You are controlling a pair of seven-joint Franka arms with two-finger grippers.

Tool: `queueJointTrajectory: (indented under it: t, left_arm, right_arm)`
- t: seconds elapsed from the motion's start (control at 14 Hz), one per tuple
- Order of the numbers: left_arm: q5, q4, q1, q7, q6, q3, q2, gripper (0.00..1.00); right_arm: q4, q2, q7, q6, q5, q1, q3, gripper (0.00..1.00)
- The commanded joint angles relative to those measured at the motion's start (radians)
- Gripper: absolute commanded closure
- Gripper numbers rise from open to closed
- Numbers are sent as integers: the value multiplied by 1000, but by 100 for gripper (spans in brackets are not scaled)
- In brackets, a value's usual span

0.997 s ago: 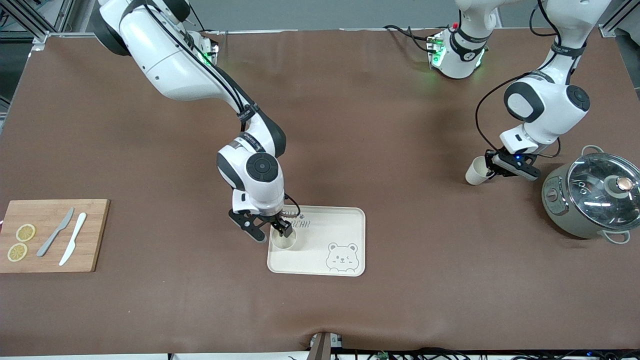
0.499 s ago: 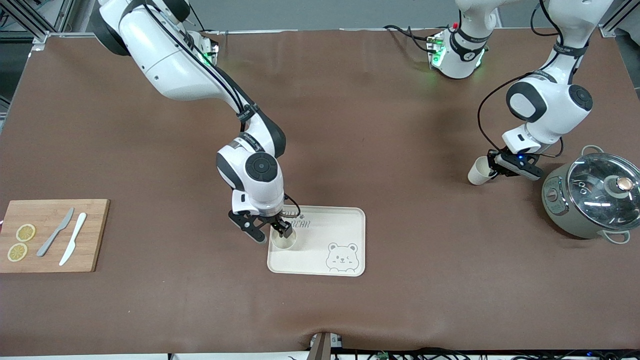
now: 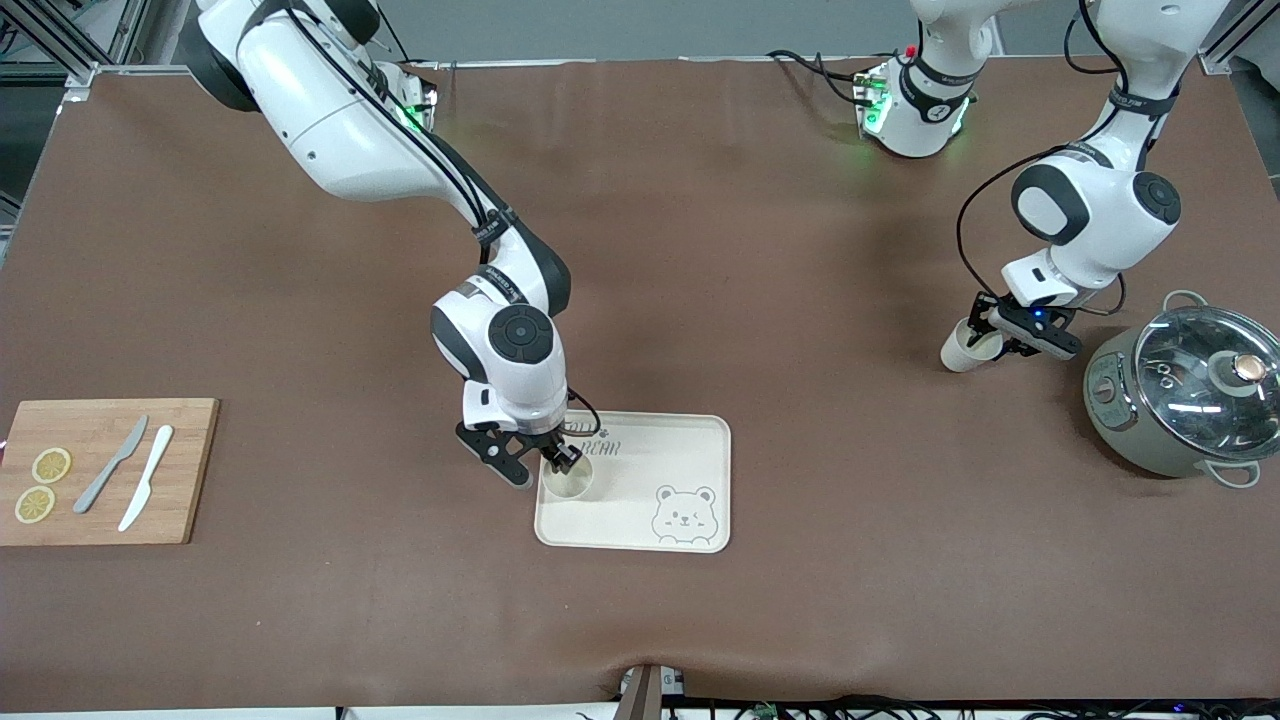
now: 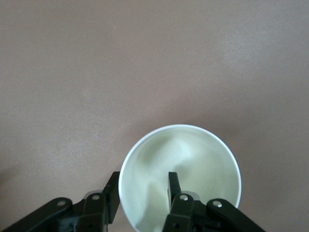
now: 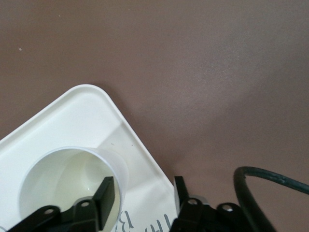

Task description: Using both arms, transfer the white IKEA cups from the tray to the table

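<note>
One white cup (image 3: 567, 483) stands upright on the bear-printed tray (image 3: 690, 450), at the tray's end toward the right arm. My right gripper (image 3: 542, 468) is open over it, one finger inside the rim and one outside. In the right wrist view, the gripper (image 5: 143, 186) straddles the wall of the cup (image 5: 63, 188) on the tray (image 5: 82, 111). The second cup (image 3: 960, 350) stands on the table beside the pot. My left gripper (image 3: 990, 335) straddles its rim. In the left wrist view, the gripper (image 4: 143, 186) has its outer finger against the cup (image 4: 193, 154); the inner finger stands apart from the wall.
A grey-green pot with a glass lid (image 3: 1180, 390) stands close to the left gripper, toward the left arm's end. A wooden cutting board (image 3: 190, 500) with two knives and lemon slices lies at the right arm's end.
The left arm has shifted slightly and the cup at its fingers has moved a little toward the pot. The right gripper's fingers have moved closer together at the cup on the tray.
</note>
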Motion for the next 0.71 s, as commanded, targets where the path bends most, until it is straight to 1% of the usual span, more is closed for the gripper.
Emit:
queueJointTrajectory:
  t: [0.0, 0.07, 0.28, 0.36, 0.43, 0.64]
  left_arm:
    - [21, -4, 10, 14, 17, -2, -5, 54]
    - [21, -3, 10, 12, 17, -2, -5, 54]
    - [21, 0, 10, 9, 17, -2, -6, 54]
    - [21, 0, 10, 8, 17, -2, -9, 54]
    - [21, -1, 10, 6, 16, -2, -15, 54]
    - [21, 0, 10, 1, 8, -2, -31, 54]
  right_arm:
    - [32, 18, -9, -5, -13, -5, 11, 69]
    - [32, 18, -9, -3, -13, -3, 11, 78]
    - [32, 18, -11, -5, -13, -2, 9, 87]
    - [32, 18, -9, -5, -13, -2, 9, 92]
    - [32, 18, -9, -5, -13, 0, 9, 99]
    - [32, 18, -11, -5, -16, 3, 8, 100]
